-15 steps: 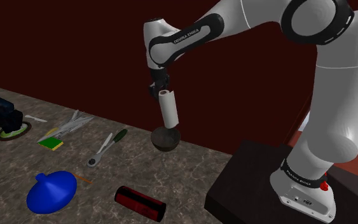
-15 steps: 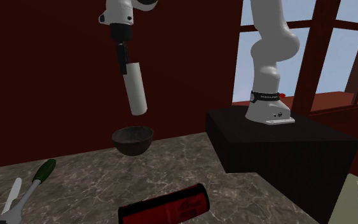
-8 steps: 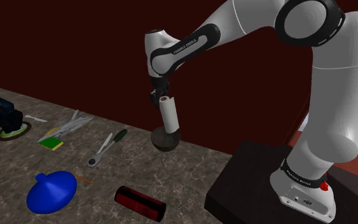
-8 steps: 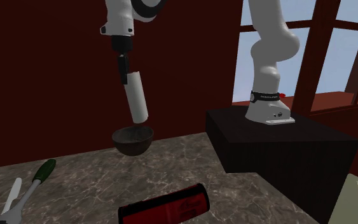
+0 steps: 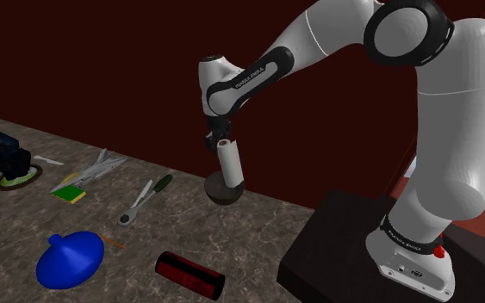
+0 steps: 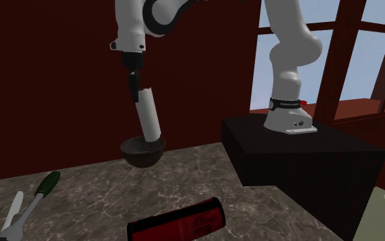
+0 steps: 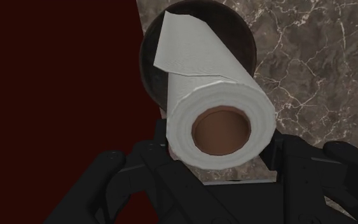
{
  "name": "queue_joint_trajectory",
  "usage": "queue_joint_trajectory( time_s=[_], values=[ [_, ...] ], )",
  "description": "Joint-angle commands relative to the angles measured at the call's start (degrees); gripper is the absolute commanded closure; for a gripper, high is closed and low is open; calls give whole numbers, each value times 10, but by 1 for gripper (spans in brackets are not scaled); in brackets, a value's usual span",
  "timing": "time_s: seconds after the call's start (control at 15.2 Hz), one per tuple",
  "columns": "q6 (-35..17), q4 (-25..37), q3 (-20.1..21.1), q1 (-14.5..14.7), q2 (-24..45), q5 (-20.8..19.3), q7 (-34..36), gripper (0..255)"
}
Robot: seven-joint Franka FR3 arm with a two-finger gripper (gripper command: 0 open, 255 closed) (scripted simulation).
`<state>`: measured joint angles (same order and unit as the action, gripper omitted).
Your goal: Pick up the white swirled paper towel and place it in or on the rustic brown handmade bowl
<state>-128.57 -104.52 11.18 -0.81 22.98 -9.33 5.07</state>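
Note:
A white paper towel roll (image 5: 229, 162) with a brown core hangs nearly upright, tilted a little, from my gripper (image 5: 217, 139), which is shut on the roll's upper end. The roll's lower end dips into the dark brown bowl (image 5: 222, 194), which sits on the marble counter near the dark red wall. In the second exterior view the roll (image 6: 148, 116) runs from the gripper (image 6: 135, 90) down into the bowl (image 6: 143, 154). The wrist view looks down along the roll (image 7: 219, 105) to the bowl's rim (image 7: 147, 60) beneath it, with the gripper (image 7: 220, 149) clasping the roll.
A red cylinder (image 5: 189, 275) lies at the counter's front. A blue rounded object (image 5: 70, 258), a green-handled wrench (image 5: 146, 200), grey scissors-like tools (image 5: 94, 168) and a black object (image 5: 9, 155) lie toward the shoulder view's left. The black stand (image 5: 352, 250) rises beside the bowl.
My gripper has come down with the roll. The roll's lower end, which hung above the bowl, now sits inside the bowl's rim.

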Motion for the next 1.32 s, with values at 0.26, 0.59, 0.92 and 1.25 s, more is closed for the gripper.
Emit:
queue_joint_trajectory(
  time_s=[0.26,0.59,0.92,1.25],
  values=[
    [-8,-1,-1,1,7,-2,2,255],
    [-8,-1,-1,1,7,-2,2,0],
    [7,3,1,1,-4,1,0,0],
    [50,20,5,0,-31,10,-5,0]
  ],
)
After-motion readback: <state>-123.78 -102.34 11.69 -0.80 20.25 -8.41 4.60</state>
